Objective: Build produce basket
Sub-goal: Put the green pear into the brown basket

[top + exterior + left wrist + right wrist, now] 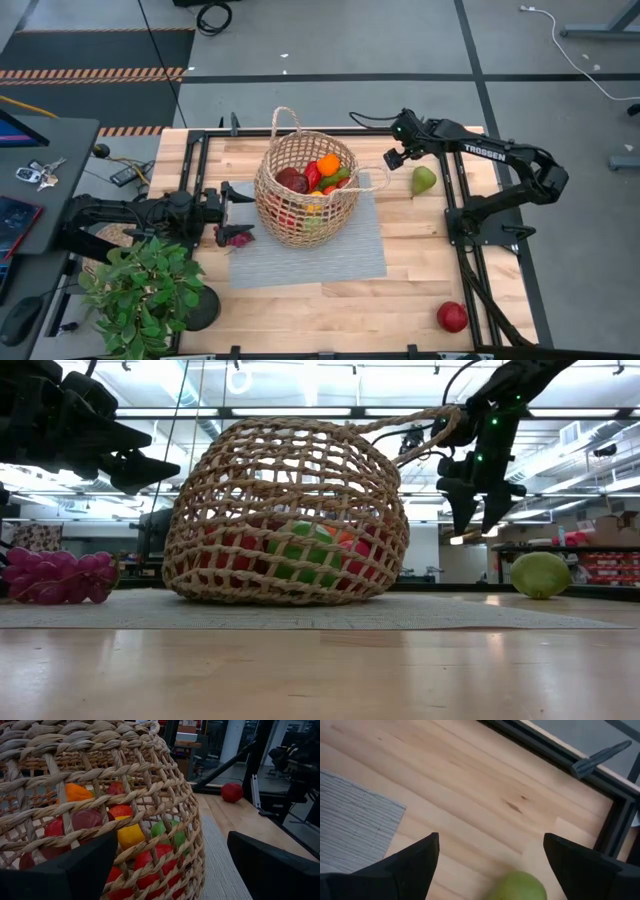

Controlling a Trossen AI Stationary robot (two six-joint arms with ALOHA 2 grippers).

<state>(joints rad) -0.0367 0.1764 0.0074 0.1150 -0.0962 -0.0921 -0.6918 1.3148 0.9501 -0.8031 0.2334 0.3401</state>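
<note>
Bare counter (320, 670) fills the low view's foreground; beyond, centre frame, the basket (305, 190) holds most produce. Pear (424, 180), apple (452, 317) and grapes (238, 238) remain out. Both hands, left (232, 205) and right (392, 160), gape empty.

A pale wooden desk (420, 260) with a black metal frame around its edge fills the middle of the high view. A grey ribbed mat (330, 255) lies flat on the centre of the desk. At the near left corner stands a leafy green potted plant (140, 290) in a dark pot. To the left of the desk, a dark side surface (45, 160) carries a bunch of keys (35, 172). The floor (330, 40) beyond is grey concrete, with a strip of orange and black hazard tape (90, 73) and a loose white cable (570, 45). The low view shows a bright workshop ceiling with long lights (300, 380).
</note>
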